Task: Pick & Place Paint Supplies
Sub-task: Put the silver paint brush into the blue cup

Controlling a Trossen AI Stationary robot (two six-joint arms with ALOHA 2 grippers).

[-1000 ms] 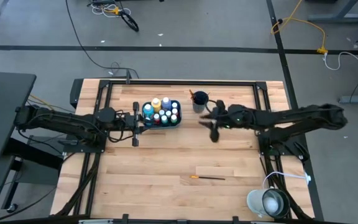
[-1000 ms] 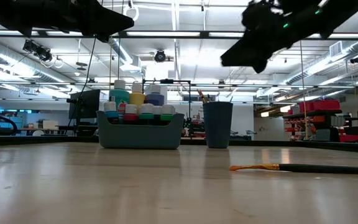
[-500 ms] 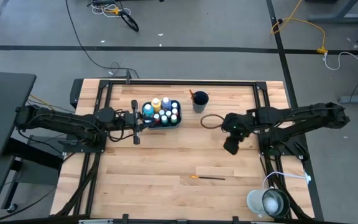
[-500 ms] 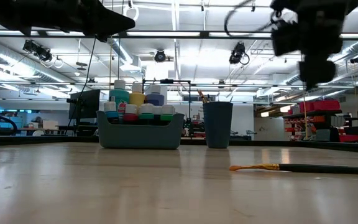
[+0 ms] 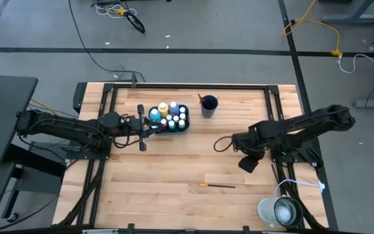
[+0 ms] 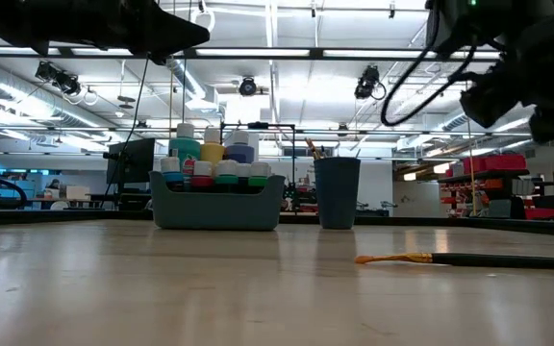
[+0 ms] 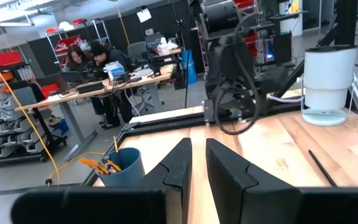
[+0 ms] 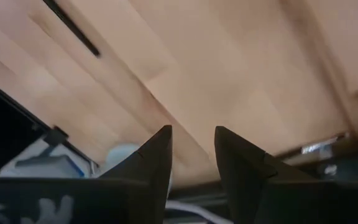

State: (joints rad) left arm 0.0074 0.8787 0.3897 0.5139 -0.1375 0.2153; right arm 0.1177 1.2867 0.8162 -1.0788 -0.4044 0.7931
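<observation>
Fingers apart above lone paintbrush

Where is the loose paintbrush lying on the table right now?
In the high view the paintbrush lies flat on the bare table, toward the front and right of centre, just below the right hand and well away from the tray.

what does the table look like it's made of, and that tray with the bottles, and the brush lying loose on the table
Table: looks like pale wood planks, shown by the parallel board seams and grain, with a light sheen.
Tray: probably molded plastic, going by its even teal colour, matte walls and rounded corners.
Brush: a dark smooth handle, perhaps painted wood, and a yellow-orange bristle end; the material is not certain.
</observation>
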